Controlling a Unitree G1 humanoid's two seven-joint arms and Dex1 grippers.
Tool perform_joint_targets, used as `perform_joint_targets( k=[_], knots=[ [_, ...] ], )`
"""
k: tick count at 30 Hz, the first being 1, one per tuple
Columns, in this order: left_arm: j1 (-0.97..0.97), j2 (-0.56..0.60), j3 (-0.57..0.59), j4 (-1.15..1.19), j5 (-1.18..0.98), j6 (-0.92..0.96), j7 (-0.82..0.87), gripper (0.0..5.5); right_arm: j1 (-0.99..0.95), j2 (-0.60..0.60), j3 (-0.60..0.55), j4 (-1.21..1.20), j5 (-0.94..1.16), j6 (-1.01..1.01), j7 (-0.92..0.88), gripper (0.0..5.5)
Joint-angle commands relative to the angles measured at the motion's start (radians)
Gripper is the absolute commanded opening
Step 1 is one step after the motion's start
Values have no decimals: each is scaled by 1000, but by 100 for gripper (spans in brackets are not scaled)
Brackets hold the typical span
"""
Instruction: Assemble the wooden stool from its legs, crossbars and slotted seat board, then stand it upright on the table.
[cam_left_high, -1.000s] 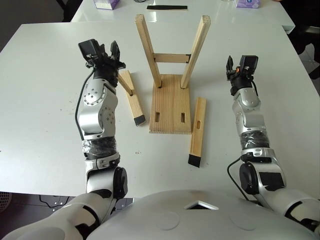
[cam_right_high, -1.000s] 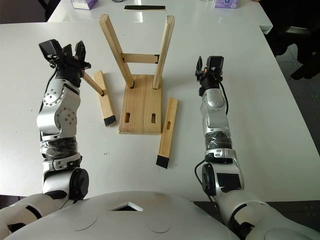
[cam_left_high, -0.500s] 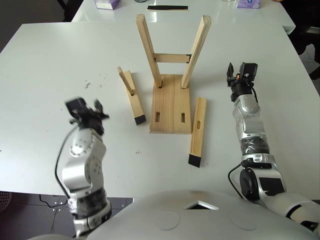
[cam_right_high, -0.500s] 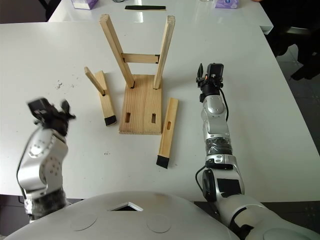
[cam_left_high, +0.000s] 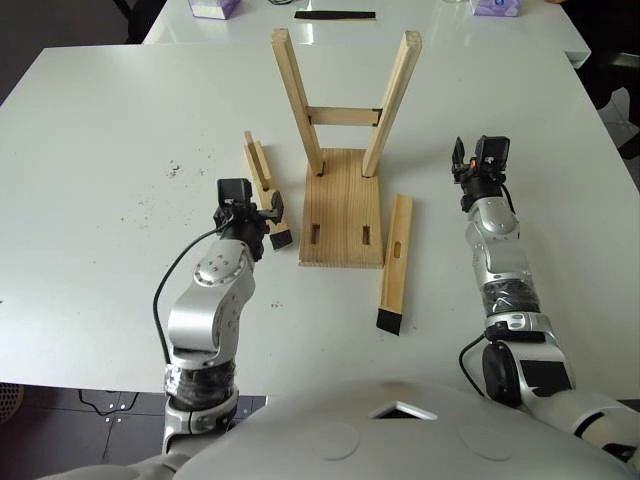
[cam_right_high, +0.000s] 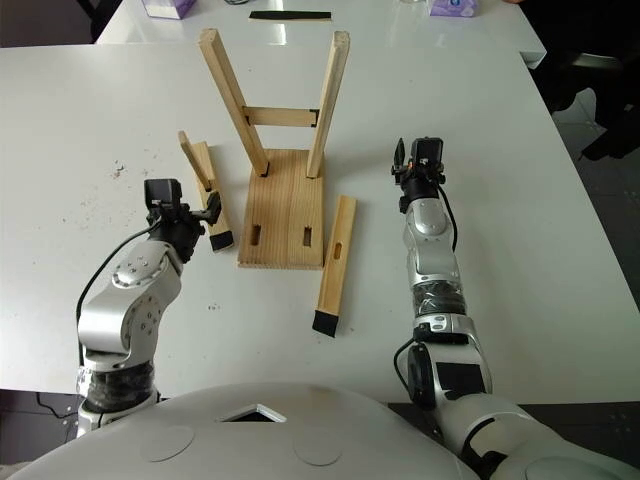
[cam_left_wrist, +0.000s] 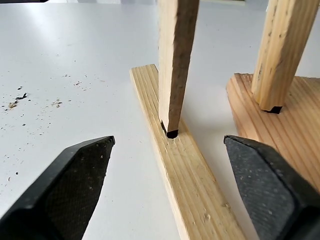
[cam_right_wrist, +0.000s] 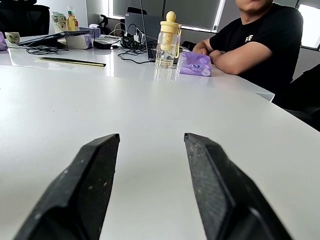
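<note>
Done: two upright legs (cam_left_high: 297, 100) are set in the far slots of the seat board (cam_left_high: 342, 200) and are joined by a crossbar (cam_left_high: 343, 115).
Part done: a second crossbar (cam_left_wrist: 175, 60) is stuck in the slot of the left loose leg (cam_left_wrist: 185, 170), which lies on the table (cam_left_high: 100, 150) just beside the board.
Left to do: the near slots (cam_left_high: 314, 234) are unfilled, and the right loose leg (cam_left_high: 393, 280) lies flat with its slot unused. The stool is judged about half built and not yet stood up.
Left gripper (cam_left_high: 262, 210): spread wide astride the left loose leg, with nothing gripped.
Right gripper (cam_right_wrist: 152, 137): partly open over bare table, well apart from the parts.
Hard to tell: how deeply any joint is seated cannot be judged, and the leg tops are cut off in the left wrist view.
</note>
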Motion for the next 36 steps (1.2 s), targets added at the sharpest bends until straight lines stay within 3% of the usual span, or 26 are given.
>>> perform_joint_targets(
  k=[1, 16, 21, 34, 36],
  knots=[
    [-63, -12, -9, 77, 27, 37, 3, 405, -25, 10, 1, 24, -4, -18, -12, 239],
    [-72, -65, 43, 61, -3, 286, -18, 405, 14, 19, 9, 14, -14, -29, -18, 239],
    [-62, -33, 27, 16, 2, 359, -48, 405, 28, 15, 15, 10, -22, -33, -17, 239],
    [-63, 104, 26, 158, 59, 216, -114, 405, 41, 31, 37, 8, -43, -52, -30, 239],
    [-55, 100, 34, 163, 51, 214, -125, 380, 37, 32, 35, 13, -42, -55, -34, 239]
  ],
)
